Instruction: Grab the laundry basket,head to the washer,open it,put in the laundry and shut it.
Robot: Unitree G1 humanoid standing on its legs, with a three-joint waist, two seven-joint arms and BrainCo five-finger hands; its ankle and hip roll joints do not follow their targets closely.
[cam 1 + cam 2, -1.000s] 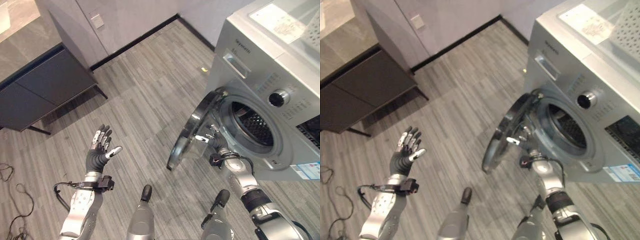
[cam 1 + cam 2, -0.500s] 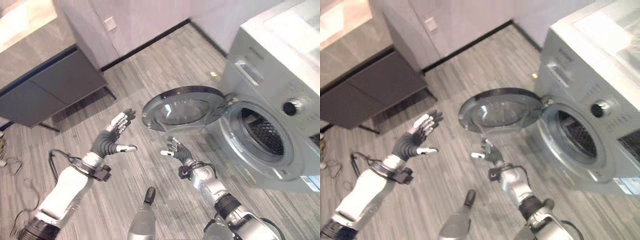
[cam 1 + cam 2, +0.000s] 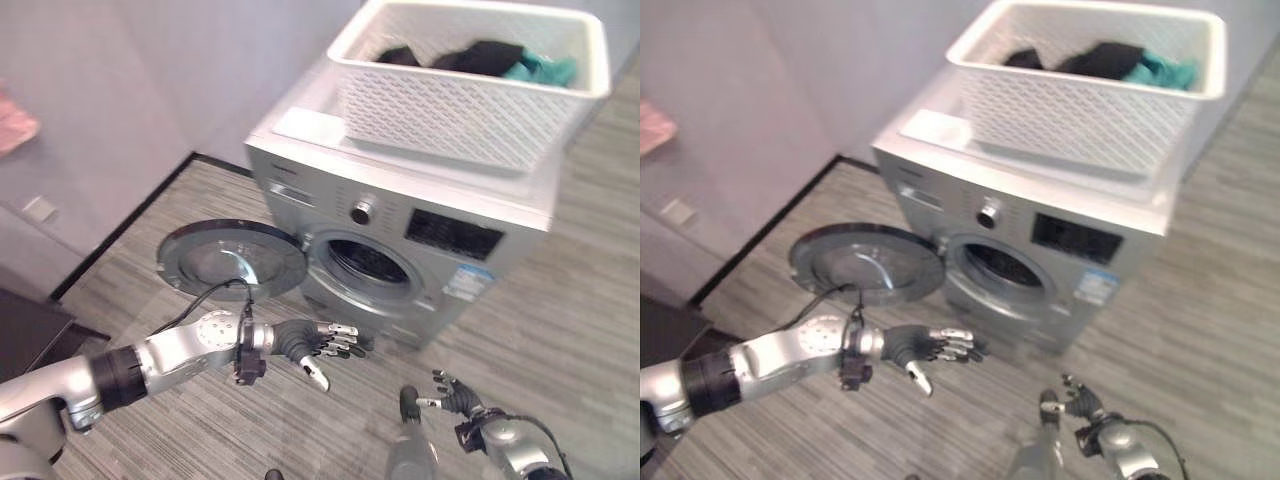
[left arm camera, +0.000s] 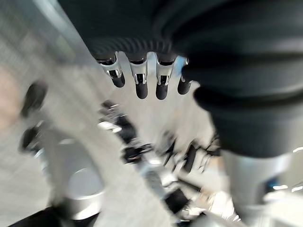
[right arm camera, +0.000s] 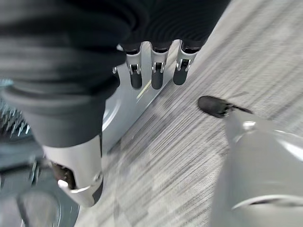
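Left eye view: a silver front-loading washer (image 3: 400, 215) stands ahead with its round door (image 3: 232, 260) swung wide open to the robot's left, the drum opening (image 3: 362, 262) exposed. On top of the washer sits a white perforated laundry basket (image 3: 470, 85), its long side running across the machine's top, with dark and teal laundry (image 3: 500, 58) inside. The left hand (image 3: 315, 342) reaches in from the left, low in front of the drum opening, fingers straight and loosely spread, holding nothing. The basket lies above and beyond that hand, up past the washer's front panel. The right hand (image 3: 452, 392) hangs lower on the right, near the wood-look floor (image 3: 560, 310), fingers relaxed and empty.

Right eye view: the same layout. The left hand (image 3: 930, 348) is clearly the nearer one to both the opening and the basket (image 3: 1090, 90); the right hand (image 3: 1080, 398) is well below.

Left wrist view: the left hand's fingers (image 4: 141, 80) hang straight in a row, gripping nothing.

Right wrist view: the right hand's fingers (image 5: 157, 73) are straight and apart from any object, over the floor.

The laundry probably must be lifted down from the basket into the drum, and the left hand looks better placed.
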